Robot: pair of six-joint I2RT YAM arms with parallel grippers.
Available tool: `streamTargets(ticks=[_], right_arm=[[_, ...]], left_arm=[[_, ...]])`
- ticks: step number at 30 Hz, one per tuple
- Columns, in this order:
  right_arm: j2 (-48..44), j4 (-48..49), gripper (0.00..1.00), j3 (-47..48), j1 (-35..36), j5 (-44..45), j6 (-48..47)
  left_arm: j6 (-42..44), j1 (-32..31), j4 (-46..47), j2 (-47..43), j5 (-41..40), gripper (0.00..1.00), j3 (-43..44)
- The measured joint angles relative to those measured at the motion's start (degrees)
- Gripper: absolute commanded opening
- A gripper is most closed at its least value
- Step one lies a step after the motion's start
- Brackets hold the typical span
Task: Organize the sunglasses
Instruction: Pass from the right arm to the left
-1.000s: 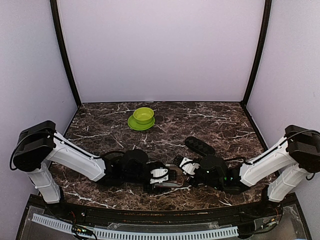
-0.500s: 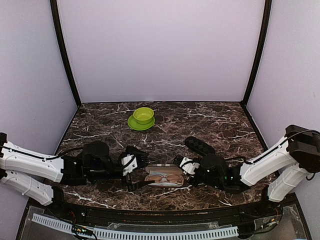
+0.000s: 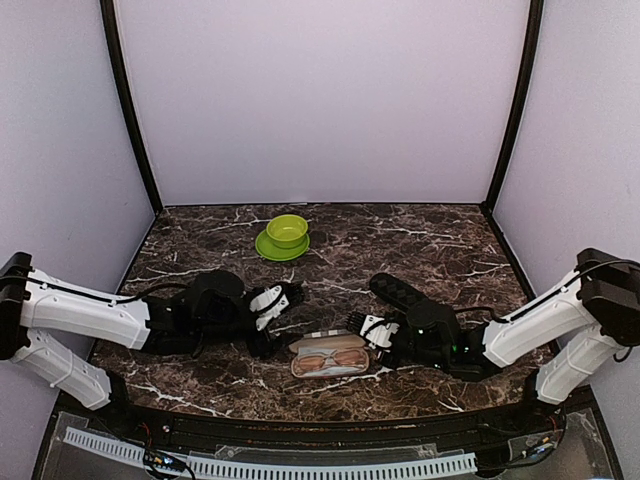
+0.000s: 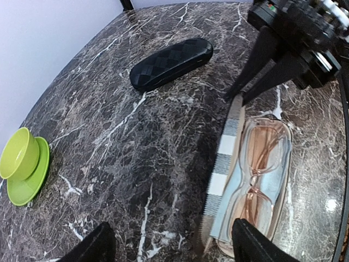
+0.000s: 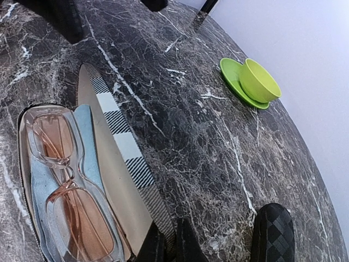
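Observation:
The sunglasses (image 3: 327, 361) (image 4: 258, 173) (image 5: 64, 197), with a clear frame and reddish-brown lenses, lie folded on a blue cloth inside the open brown-and-beige striped case (image 3: 318, 342) (image 4: 226, 143) (image 5: 117, 142). My right gripper (image 3: 358, 325) (image 5: 166, 246) is shut on the right end of the case's raised lid. To the case's upper left hovers my left gripper (image 3: 290, 296) (image 4: 172, 251), open and holding nothing. One of its fingertips (image 4: 252, 246) shows in front of the case's near end. The thin black wire pair is out of view.
A black bumpy oblong case (image 3: 399, 292) (image 4: 172, 63) (image 5: 272, 236) lies shut behind my right gripper. A green bowl on a green saucer (image 3: 286, 234) (image 4: 23, 164) (image 5: 255, 82) stands at the back centre. Side walls bound the marble table (image 3: 200, 250).
My left gripper has drawn away from over the case, first leftward, then back toward the middle, leaving the sunglasses lying in the case. The right gripper has kept its hold on the lid.

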Motion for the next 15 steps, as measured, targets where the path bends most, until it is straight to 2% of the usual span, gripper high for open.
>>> streamTargets(ticks=[9,15], right_arm=[[0.0,0.2,0.0,0.0,-0.6,-1.2,-1.2],[0.0,0.4,0.0,0.0,-0.6,-1.4,-1.2]], left_arm=[[-2.3,4.0,-3.8,2.2,9.9,0.74,3.6],[-2.7,5.9,-6.5,4.7,15.6,0.64,4.5]])
